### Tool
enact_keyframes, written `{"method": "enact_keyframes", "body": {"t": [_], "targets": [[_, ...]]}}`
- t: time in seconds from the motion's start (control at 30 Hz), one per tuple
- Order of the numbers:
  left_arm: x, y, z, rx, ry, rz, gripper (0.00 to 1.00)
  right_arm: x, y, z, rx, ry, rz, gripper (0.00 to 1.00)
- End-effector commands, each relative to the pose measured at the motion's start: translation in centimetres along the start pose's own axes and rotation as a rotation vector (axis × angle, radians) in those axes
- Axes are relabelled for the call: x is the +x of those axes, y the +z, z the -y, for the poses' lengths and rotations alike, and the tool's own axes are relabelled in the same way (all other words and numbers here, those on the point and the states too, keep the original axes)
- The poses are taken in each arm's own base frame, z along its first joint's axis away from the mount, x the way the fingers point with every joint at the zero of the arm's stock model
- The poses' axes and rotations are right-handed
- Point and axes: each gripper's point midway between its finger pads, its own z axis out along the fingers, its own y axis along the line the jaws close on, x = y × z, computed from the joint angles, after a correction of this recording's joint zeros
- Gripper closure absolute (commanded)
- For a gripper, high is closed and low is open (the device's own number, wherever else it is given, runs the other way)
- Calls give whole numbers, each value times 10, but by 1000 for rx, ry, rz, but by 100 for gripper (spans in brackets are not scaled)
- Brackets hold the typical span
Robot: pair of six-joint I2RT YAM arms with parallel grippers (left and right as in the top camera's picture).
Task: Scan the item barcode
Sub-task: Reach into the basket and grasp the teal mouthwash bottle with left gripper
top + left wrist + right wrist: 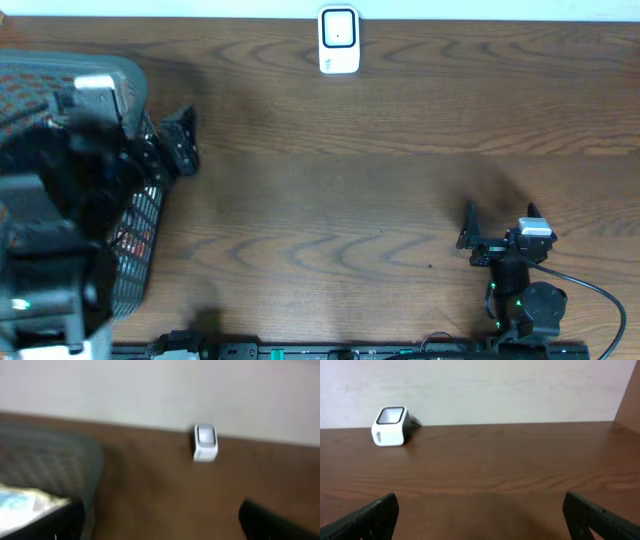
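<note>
Left end effector (160, 510) and right end effector (480, 512) gape empty; scanner (391, 426) stands upright, window tilted toward them.

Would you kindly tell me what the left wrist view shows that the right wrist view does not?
Only the left wrist view: the grey mesh basket and, at the frame's lower left, a blurred blue-and-white packet. Only the right wrist view: a brown panel at the far right edge. Both: the white scanner at the far edge of the wooden table by the pale wall, and the arm's own gripper, left gripper and right gripper alike, jaws wide open.
</note>
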Motion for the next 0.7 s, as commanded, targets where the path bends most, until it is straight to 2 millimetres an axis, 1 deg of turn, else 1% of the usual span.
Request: {"method": "enact_keyframes", "body": {"t": [0.0,0.07,0.1,0.13,0.17,0.23,0.3,0.33,0.4,0.47,0.57,0.67], "targets": [[-33,-16,0,-41,65,12,2,1,0,0,3,9,-3,1],[-37,-11,-2,-53,76,16,2,1,0,0,3,9,-3,1],[-38,-11,-10,-98,57,22,2,1,0,0,3,9,-3,1],[-40,-12,-28,-200,-16,33,2,1,0,0,3,9,-3,1],[-40,-17,-53,-336,-121,57,2,1,0,0,3,9,-3,1],[-35,-34,-97,-579,-312,110,2,1,0,0,3,9,-3,1],[-26,-47,-124,-711,-423,128,2,1,0,0,3,9,-3,1],[-22,-51,-134,-747,-464,128,2,1,0,0,3,9,-3,1],[-4,-63,-157,-838,-593,114,2,1,0,0,3,9,-3,1],[19,-78,-177,-946,-721,85,2,1,0,0,3,9,-3,1],[56,-103,-198,-1099,-857,4,2,1,0,0,3,9,-3,1],[89,-119,-212,-1218,-964,-90,2,1,0,0,3,9,-3,1]]}}
